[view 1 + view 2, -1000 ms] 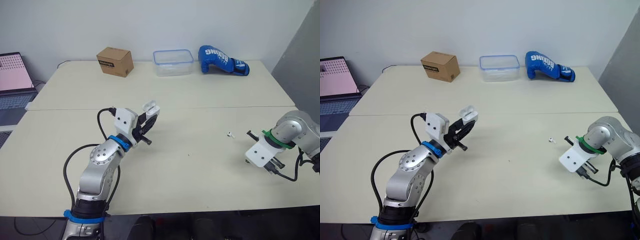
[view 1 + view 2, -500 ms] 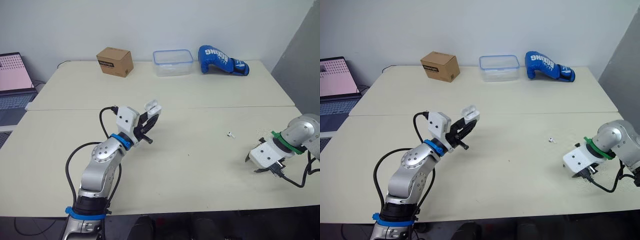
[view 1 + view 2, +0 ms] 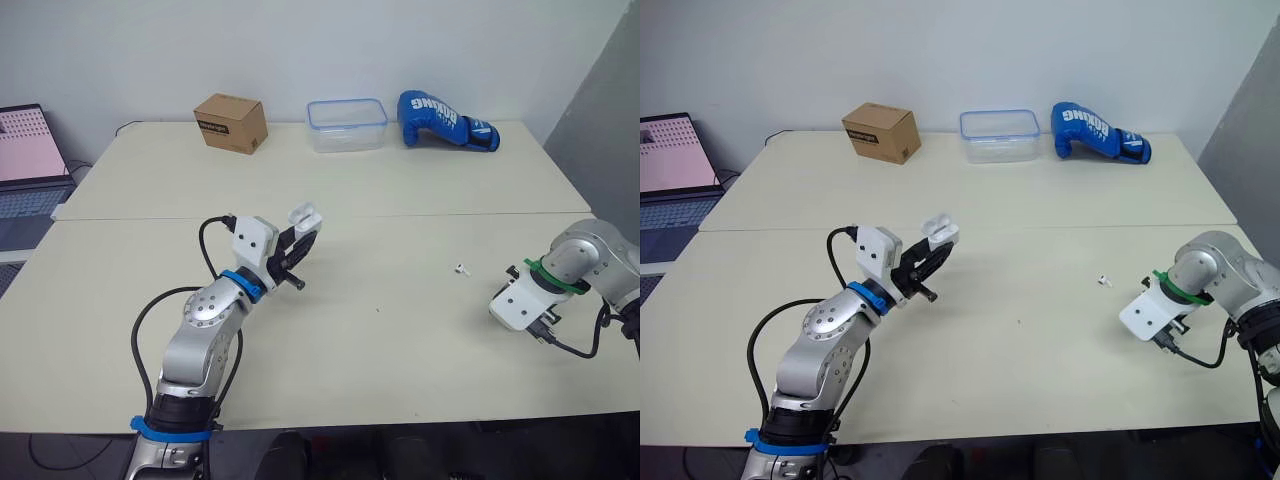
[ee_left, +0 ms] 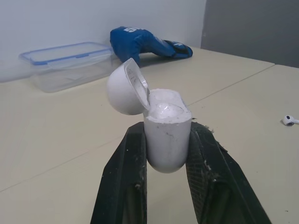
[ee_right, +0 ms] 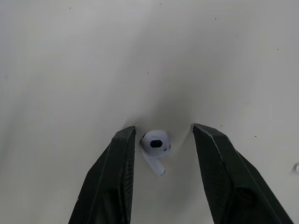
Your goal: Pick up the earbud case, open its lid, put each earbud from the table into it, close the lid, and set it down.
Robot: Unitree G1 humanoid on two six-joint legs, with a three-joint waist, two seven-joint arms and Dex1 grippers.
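My left gripper [image 4: 166, 156] is shut on the lower half of the white earbud case [image 4: 166, 128] and holds it above the table at centre left [image 3: 303, 215]. The case's lid [image 4: 124, 88] is tipped open. My right gripper [image 5: 161, 131] points down at the table on the right and is open, with a white earbud [image 5: 154, 143] lying on the surface between its fingers. The right wrist plate [image 3: 518, 305] covers that earbud in the head views. A second white earbud [image 3: 460, 268] lies on the table just left of the right arm.
Along the far edge stand a cardboard box [image 3: 231, 123], a clear plastic container with a blue rim [image 3: 347, 124] and a blue boxing glove [image 3: 445, 119]. A laptop [image 3: 25, 150] sits off the table's left side. The table's right edge is close to the right arm.
The right wrist swung out to the right half a second ago and has come back left and down over the table. The left gripper with the case barely moved.
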